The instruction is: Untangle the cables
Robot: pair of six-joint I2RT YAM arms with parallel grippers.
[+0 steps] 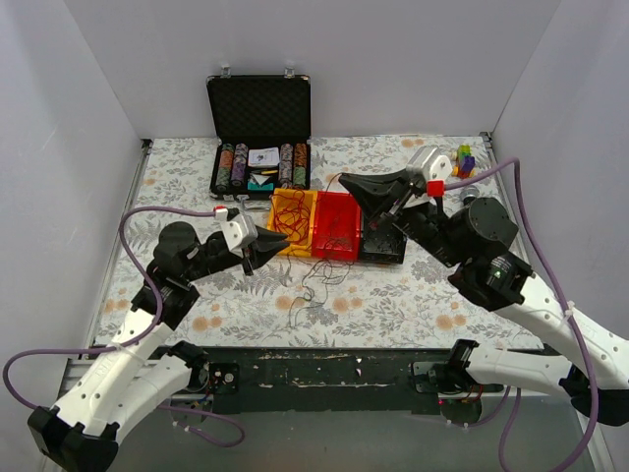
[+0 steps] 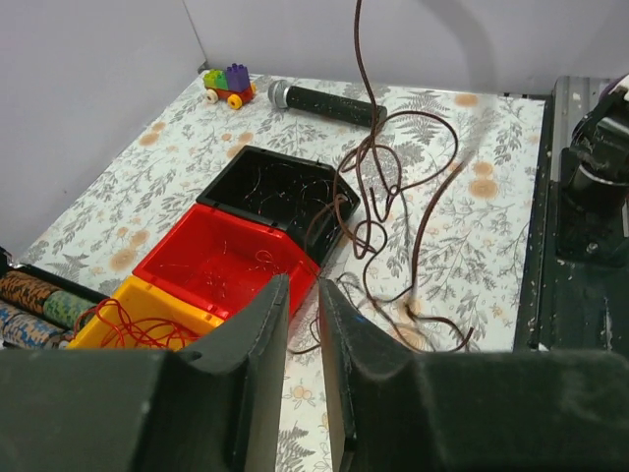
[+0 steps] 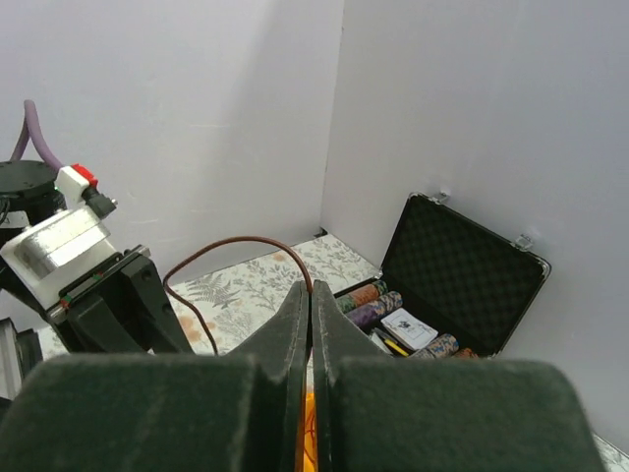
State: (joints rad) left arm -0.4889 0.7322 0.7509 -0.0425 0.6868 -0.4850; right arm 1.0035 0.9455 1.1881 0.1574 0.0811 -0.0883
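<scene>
Up over the black tray (image 2: 265, 182), the right gripper (image 3: 311, 295) is clamped shut on the brown cable (image 3: 236, 239), which drops near upright into a tangle hanging above the table; the left gripper (image 2: 303, 300), jaws narrowly parted and seemingly empty, is nearer, with that tangle just ahead of it

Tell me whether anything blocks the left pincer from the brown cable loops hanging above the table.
Nothing visible does. The brown cable loops above the table just past the left pincer, with only open air between them. The red bin sits off to the side, out of the path. The right pincer grips the cable's raised end.
</scene>
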